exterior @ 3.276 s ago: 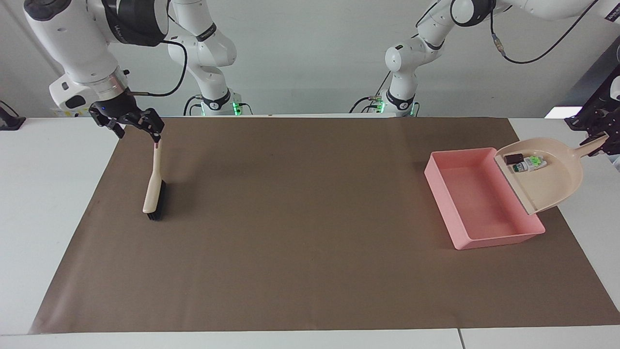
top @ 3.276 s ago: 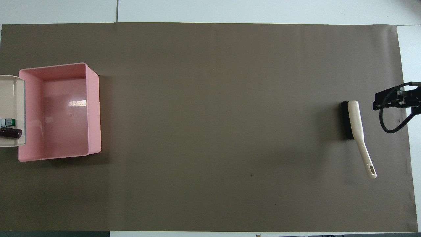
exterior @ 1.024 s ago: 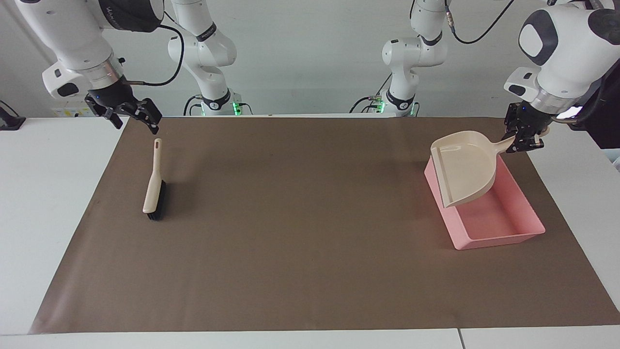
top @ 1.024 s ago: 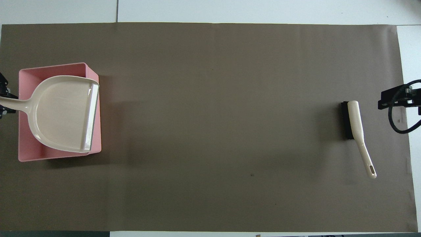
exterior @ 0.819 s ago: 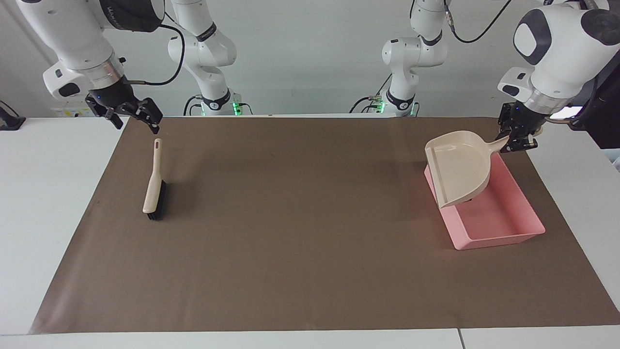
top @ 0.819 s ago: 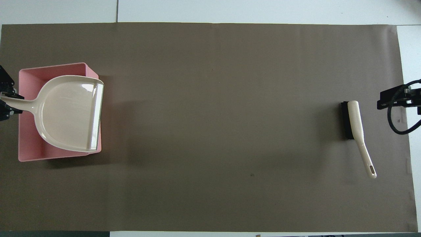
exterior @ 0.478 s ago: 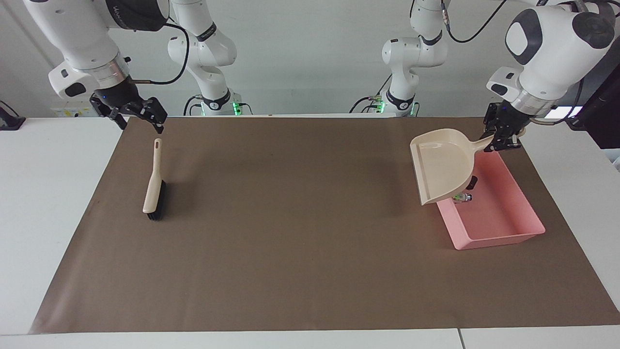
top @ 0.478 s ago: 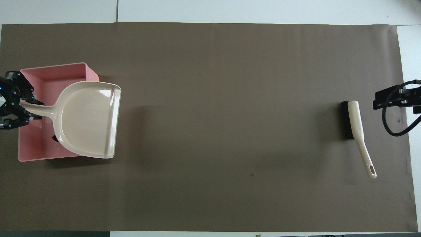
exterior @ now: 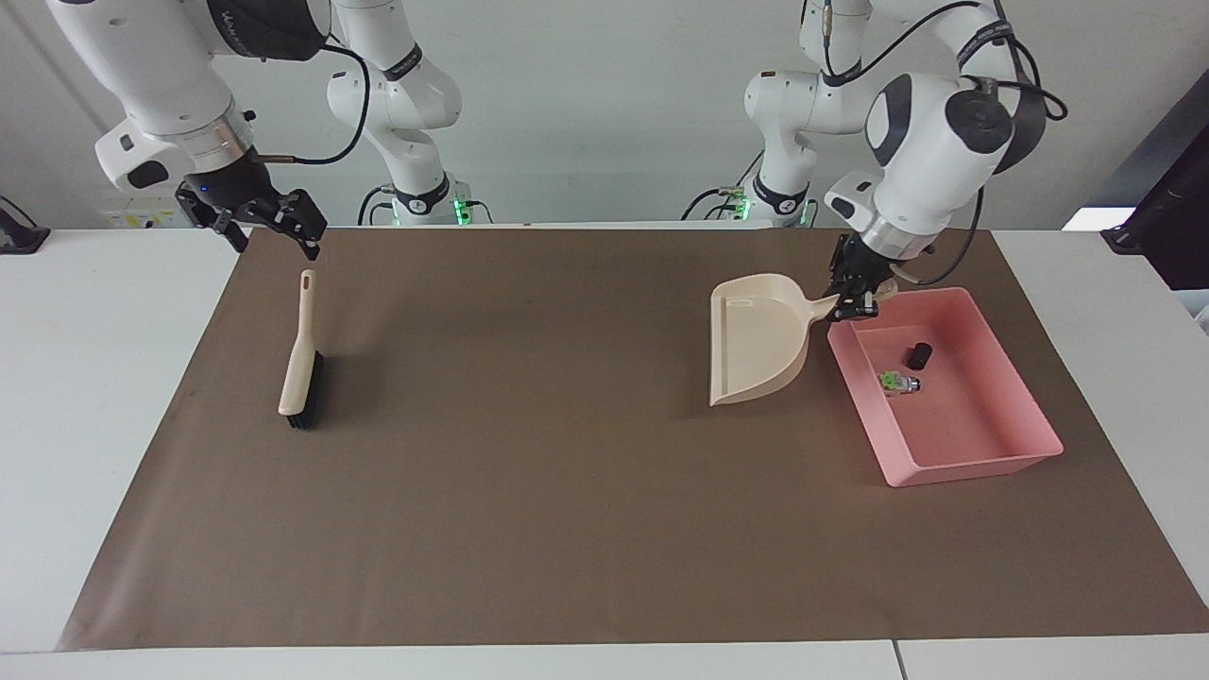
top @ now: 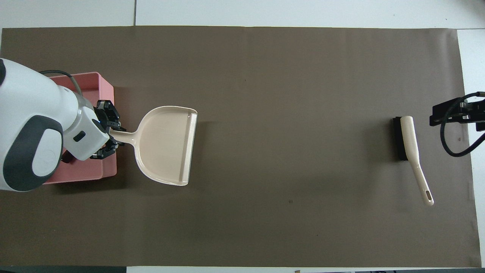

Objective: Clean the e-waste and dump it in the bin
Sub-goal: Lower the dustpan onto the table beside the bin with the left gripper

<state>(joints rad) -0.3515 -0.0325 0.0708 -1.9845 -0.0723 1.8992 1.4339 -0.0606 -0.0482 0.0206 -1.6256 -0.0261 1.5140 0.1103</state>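
the left gripper (exterior: 855,300) is clamped on the handle of the dustpan (exterior: 760,335), holding it in the air with its mouth tipped down, over the mat (exterior: 567,472) just beside the bin (exterior: 982,463) on the side toward the right arm's end of the table. the bin sits on the mat at the left arm's end, and both bits of e-waste lie inside it: the dark cylinder (exterior: 917,356) and, close by and farther from the robots, the white component (exterior: 898,382) with green marks. the right gripper (exterior: 269,229) hangs with its fingers spread and empty over the mat's edge, near the bristle end of the brush (exterior: 300,354), which lies flat on the mat at the right arm's end.
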